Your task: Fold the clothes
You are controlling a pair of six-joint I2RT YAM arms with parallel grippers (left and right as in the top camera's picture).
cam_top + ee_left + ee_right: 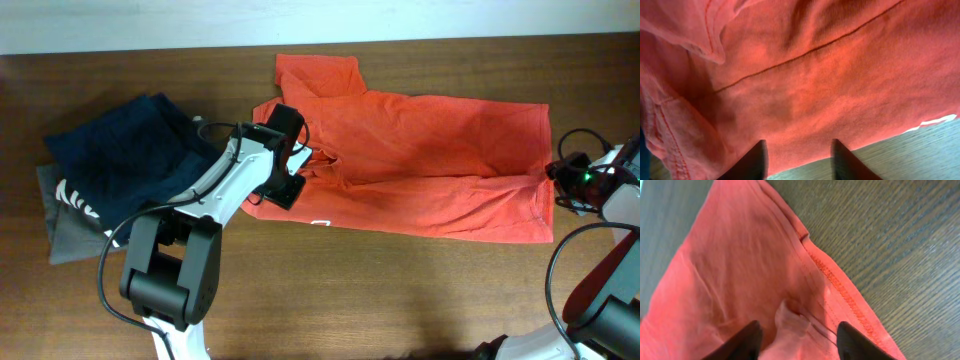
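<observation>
Across the far middle of the table point(400, 290), seen from overhead, the orange-red T-shirt point(430, 165) lies flat as a long band, with one sleeve sticking out at its far left corner. A small white tag point(320, 222) shows at its near edge. The left end effector point(305, 162) sits over the shirt's left part, and the right end effector point(552, 178) is at the shirt's right edge. A navy garment point(130, 150) lies to the left, apart from the shirt, on top of a grey garment point(70, 228).

From the left wrist, the two dark fingers point(752, 161) stand spread apart just above the shirt's near edge. A seam runs slantwise across the cloth, and nothing is pinched between them.

From the right wrist, the fingers point(742, 342) are likewise parted. A small raised fold of the shirt sits in the gap, beside the stitched hem, and neither finger presses on it.
</observation>
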